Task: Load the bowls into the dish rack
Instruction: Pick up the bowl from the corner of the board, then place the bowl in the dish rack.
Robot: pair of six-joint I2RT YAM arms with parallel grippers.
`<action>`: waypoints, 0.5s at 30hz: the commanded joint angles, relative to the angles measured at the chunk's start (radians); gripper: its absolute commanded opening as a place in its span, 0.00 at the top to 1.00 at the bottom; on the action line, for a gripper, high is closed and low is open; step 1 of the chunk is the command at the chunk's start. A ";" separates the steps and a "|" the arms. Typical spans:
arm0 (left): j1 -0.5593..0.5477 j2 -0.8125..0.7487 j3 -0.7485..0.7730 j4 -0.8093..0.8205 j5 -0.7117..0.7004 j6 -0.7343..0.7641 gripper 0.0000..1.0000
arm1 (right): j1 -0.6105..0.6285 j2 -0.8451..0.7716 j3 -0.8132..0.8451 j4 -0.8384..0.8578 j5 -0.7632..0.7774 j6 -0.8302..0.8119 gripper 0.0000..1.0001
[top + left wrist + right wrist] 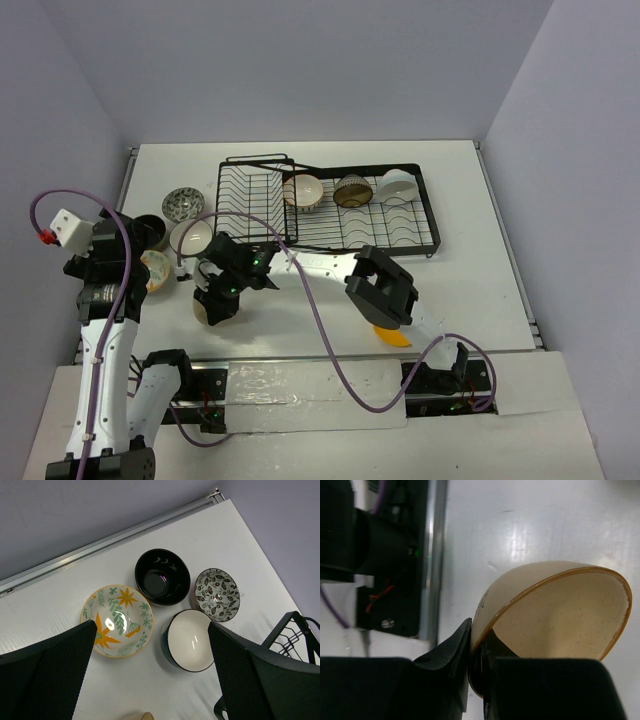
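Right wrist: right claw (477, 642) pinches rim of tan bowl (555, 622), tilted on edge; left claw (150, 677) spread.

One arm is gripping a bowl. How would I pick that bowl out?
From the black dish rack at the back of the table, come toward the near edge, where the right arm's fingers pinch a rim. That is the cream speckled bowl, brown-edged and tilted, while the neighbouring bowls sit flat on the table.

Robot lab: plain walls (300, 70), white table (480, 290) w/ arms (325, 265).
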 commanded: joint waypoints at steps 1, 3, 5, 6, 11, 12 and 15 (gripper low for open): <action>0.005 -0.013 0.003 0.042 0.020 0.021 0.01 | -0.014 -0.133 -0.024 0.098 -0.137 0.068 1.00; 0.005 -0.014 0.003 0.044 0.023 0.022 0.01 | -0.019 -0.139 -0.031 0.106 -0.154 0.077 1.00; 0.005 -0.016 0.003 0.044 0.025 0.024 0.02 | -0.027 -0.144 -0.026 0.106 -0.175 0.082 1.00; 0.005 -0.016 0.003 0.044 0.023 0.024 0.02 | -0.028 -0.153 -0.026 0.106 -0.181 0.088 1.00; 0.005 -0.019 0.003 0.044 0.025 0.025 0.02 | -0.045 -0.219 -0.047 0.152 -0.239 0.129 1.00; 0.005 -0.020 0.003 0.044 0.026 0.025 0.02 | -0.051 -0.234 -0.055 0.167 -0.271 0.141 1.00; 0.005 -0.020 0.003 0.044 0.025 0.025 0.02 | -0.086 -0.285 -0.081 0.239 -0.339 0.222 1.00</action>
